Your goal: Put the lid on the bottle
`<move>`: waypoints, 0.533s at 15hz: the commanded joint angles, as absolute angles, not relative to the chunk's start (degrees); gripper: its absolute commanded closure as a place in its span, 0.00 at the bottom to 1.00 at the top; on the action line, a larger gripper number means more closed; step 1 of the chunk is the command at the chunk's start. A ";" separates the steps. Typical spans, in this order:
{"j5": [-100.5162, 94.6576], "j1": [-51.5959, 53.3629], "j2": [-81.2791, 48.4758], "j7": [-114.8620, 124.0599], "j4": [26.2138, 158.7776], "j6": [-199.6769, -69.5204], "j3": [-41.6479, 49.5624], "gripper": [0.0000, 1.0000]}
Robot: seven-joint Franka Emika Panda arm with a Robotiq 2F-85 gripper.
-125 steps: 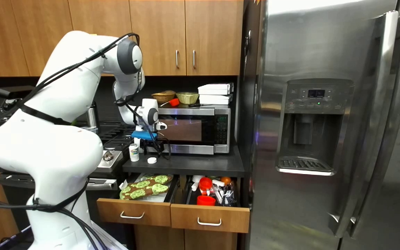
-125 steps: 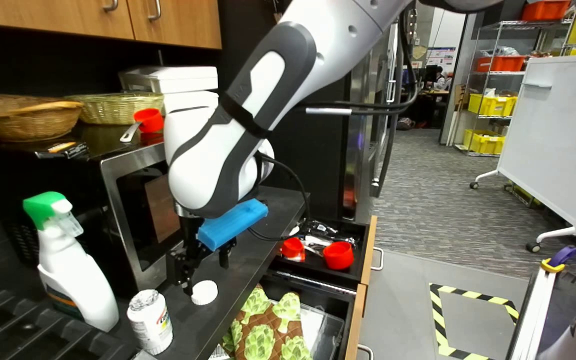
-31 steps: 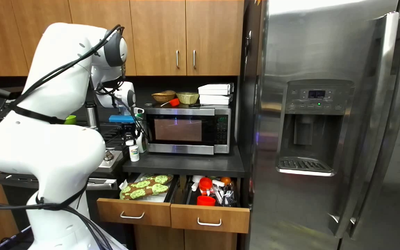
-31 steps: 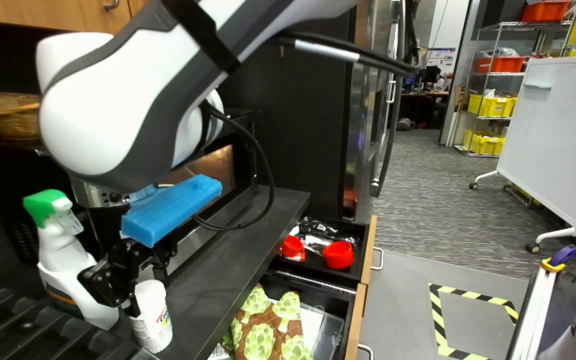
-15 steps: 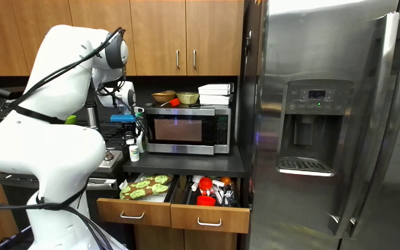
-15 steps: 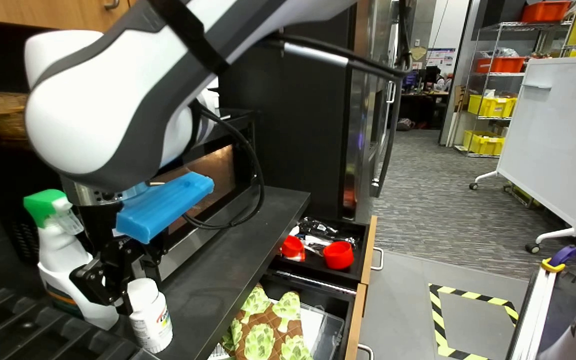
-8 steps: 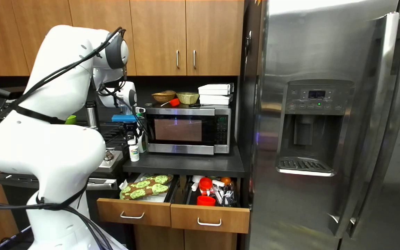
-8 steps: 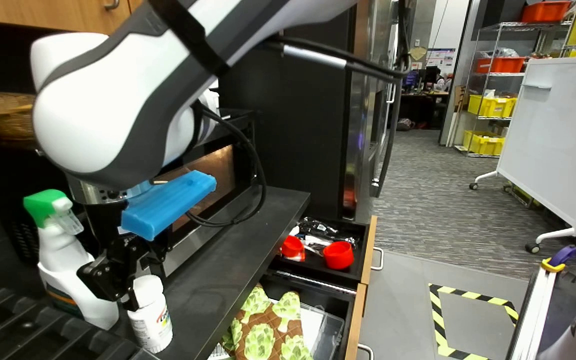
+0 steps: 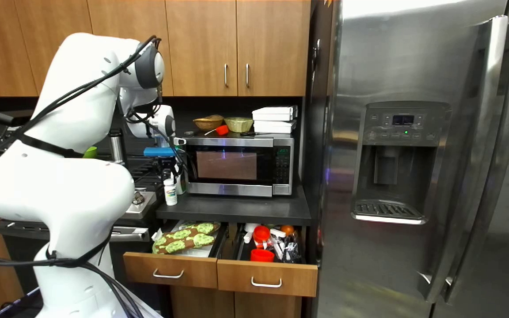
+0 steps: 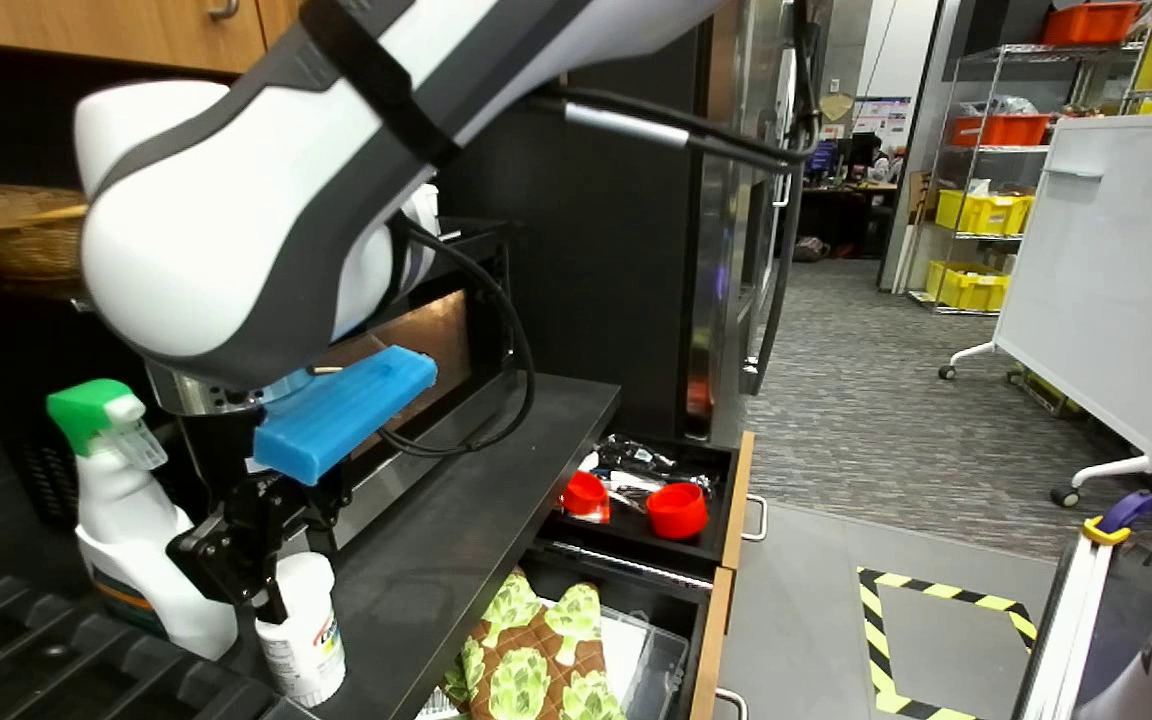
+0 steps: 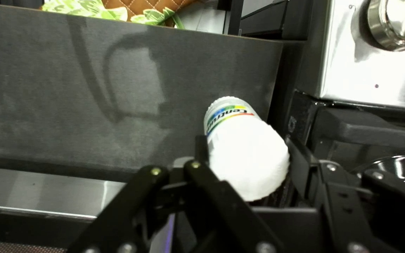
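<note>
My claw [image 11: 246,151] is narrowed on the white lid [image 11: 253,168], pinching it from both sides at the top of the bottle [image 11: 226,114]; whether it sits flush I cannot tell. The bottle stands upright on the dark counter [image 10: 456,530], near a spray bottle [image 10: 141,570], with the microwave [image 9: 226,165] beyond

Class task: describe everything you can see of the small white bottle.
The bottle is white and looks plastic; its colourful label shows the letters "Centru". It stands upright on the dark counter, near the stove. A white lid covers its top; how tightly is unclear. The tool straddles the lid; whether gripping, I cannot tell.
</note>
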State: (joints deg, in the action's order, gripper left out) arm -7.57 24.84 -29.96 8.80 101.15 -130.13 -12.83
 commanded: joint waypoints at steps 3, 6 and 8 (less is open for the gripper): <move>-8.28 24.89 -30.16 7.29 100.43 -129.66 -12.67 0.69; -8.26 24.86 -30.26 7.02 100.50 -129.88 -12.71 0.69; -8.30 24.88 -30.40 6.67 100.32 -129.91 -12.73 0.69</move>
State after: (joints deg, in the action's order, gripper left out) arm -7.57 24.84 -29.98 7.69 101.15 -130.16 -12.83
